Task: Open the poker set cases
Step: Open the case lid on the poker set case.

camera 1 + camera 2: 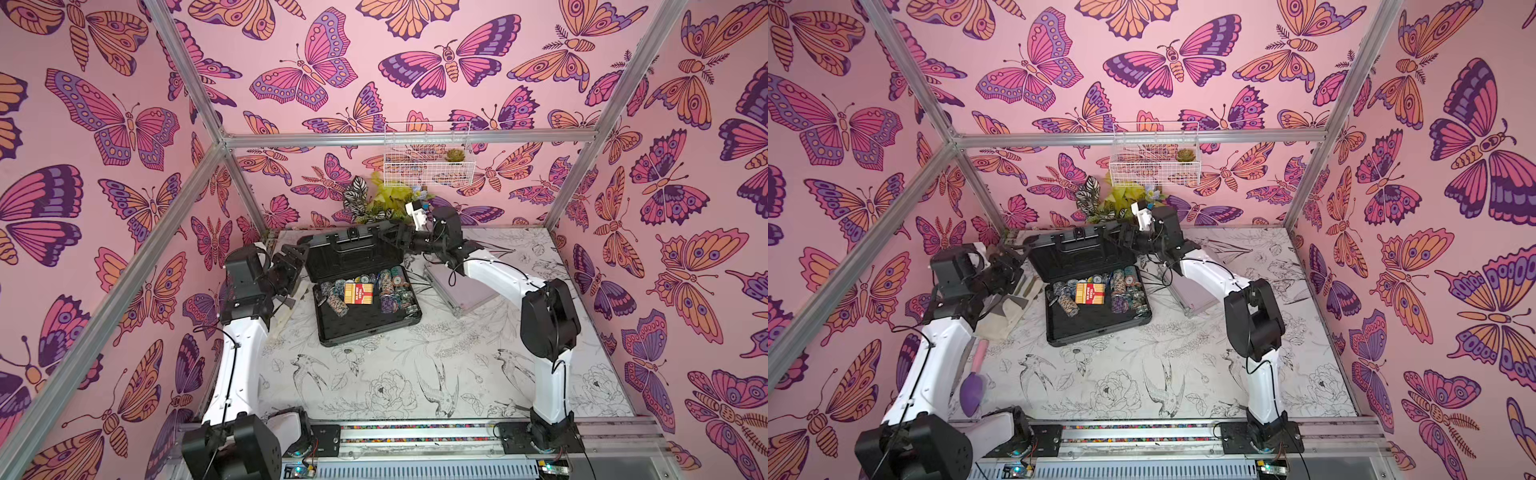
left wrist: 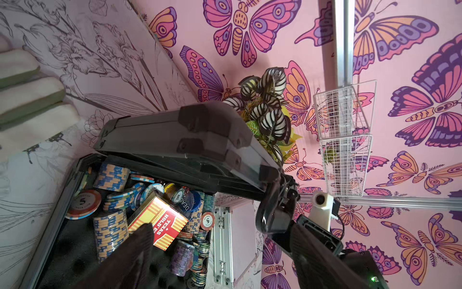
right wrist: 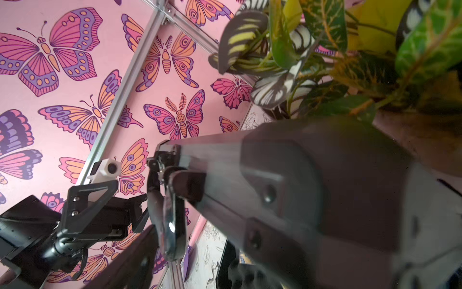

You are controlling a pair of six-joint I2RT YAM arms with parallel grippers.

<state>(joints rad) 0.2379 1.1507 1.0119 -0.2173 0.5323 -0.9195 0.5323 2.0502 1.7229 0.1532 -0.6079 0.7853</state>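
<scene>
A staged robot-lab booth: aluminium frame bars [image 1: 311, 140] hold pink butterfly-print walls [image 1: 104, 124] around a surface [image 1: 374, 374] printed with birds and flowers, with robot arms [image 1: 548, 386] bolted to a front rail [image 1: 415, 434].

Pink walls [image 1: 374, 95] printed with purple and orange butterflies close the cell on 3 sides, framed by aluminium bars [image 1: 311, 140]. A white wire basket [image 1: 428, 166] hangs above the right gripper [image 1: 388, 237], with leafy plants [image 1: 382, 199] just behind it. Below it, the tabletop [image 1: 415, 374] shows line-drawn birds and flowers.
</scene>
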